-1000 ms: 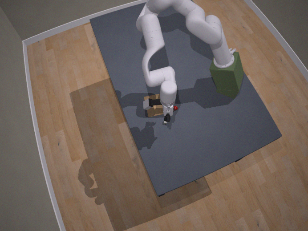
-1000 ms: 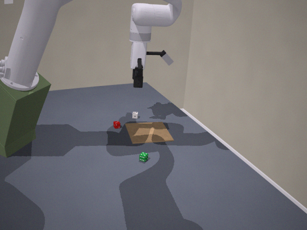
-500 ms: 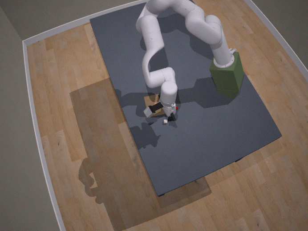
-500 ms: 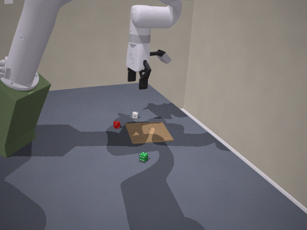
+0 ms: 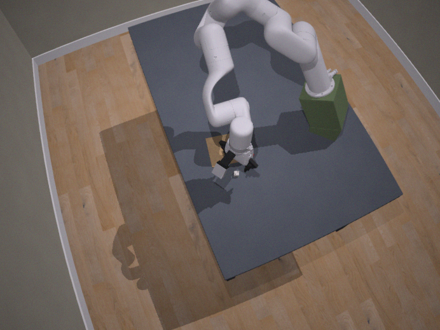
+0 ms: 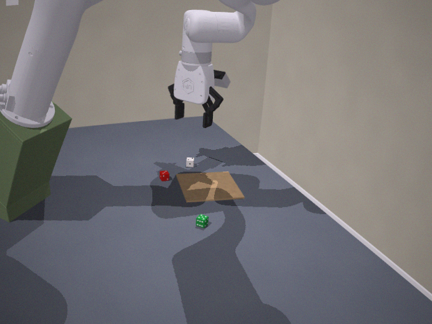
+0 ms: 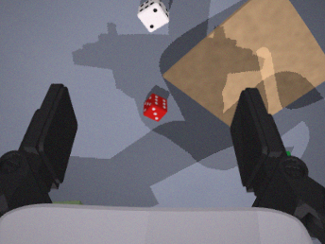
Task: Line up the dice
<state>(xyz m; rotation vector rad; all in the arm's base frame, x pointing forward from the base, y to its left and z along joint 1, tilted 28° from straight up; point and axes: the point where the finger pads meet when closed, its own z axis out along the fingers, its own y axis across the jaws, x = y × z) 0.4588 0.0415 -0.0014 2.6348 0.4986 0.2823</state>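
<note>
Nothing is placed yet, as far as I can see: all three dice sit on the grey table (image 6: 324, 259), off the tan mat (image 6: 216, 190). The white die (image 6: 190, 162) lies just beyond the mat's far corner, the red die (image 6: 164, 175) just beside its base-side corner, and the green die (image 6: 201, 220) near its front edge. The gripper (image 6: 192, 117) hangs high above them, fingers spread wide and pinching nothing. So every pick and placement is still to do.
</note>
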